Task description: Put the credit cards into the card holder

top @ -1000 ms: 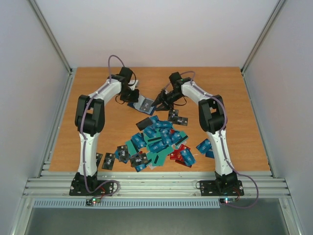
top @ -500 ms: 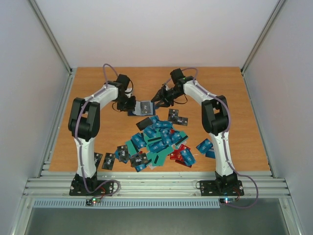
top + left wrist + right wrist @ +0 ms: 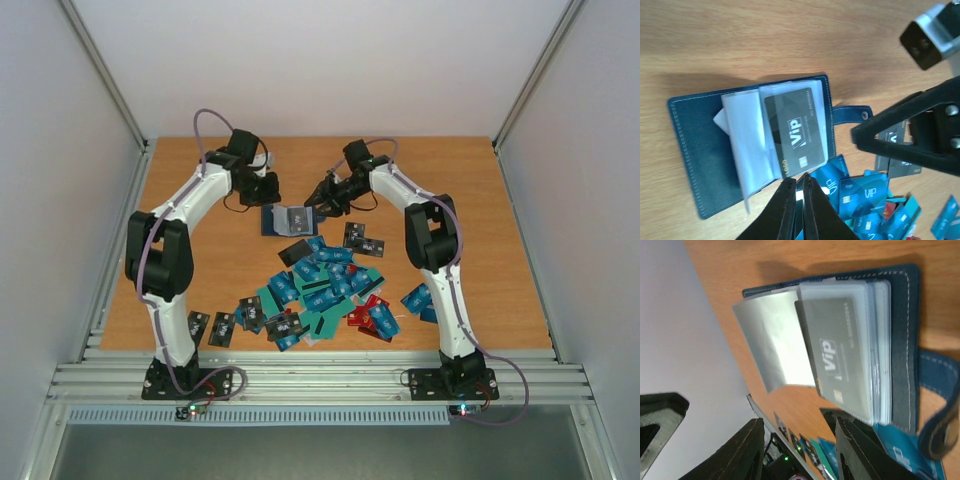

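The card holder [image 3: 285, 220] lies open on the table beyond the card pile, navy cover down. A black VIP card [image 3: 795, 127] sits in one of its clear sleeves; it also shows in the right wrist view [image 3: 837, 355]. A loose sleeve stands up from the holder [image 3: 902, 340]. My left gripper [image 3: 267, 194] is shut and empty, just left of the holder; its fingertips [image 3: 796, 192] hover by the holder's edge [image 3: 700, 145]. My right gripper [image 3: 318, 207] is open and empty at the holder's right edge, its midpoint [image 3: 800, 440] in front of the sleeves. The credit cards [image 3: 320, 285] lie heaped.
More cards lie near the front left [image 3: 220, 325] and by the right arm [image 3: 420, 300]. Two black cards [image 3: 362, 238] lie right of the holder. Blue cards [image 3: 860, 195] lie close to the holder's strap. Side walls and a front rail bound the table.
My left arm has swung left and back, its gripper drawing off the holder. My right gripper has shifted slightly toward the far side, staying at the holder's right edge.
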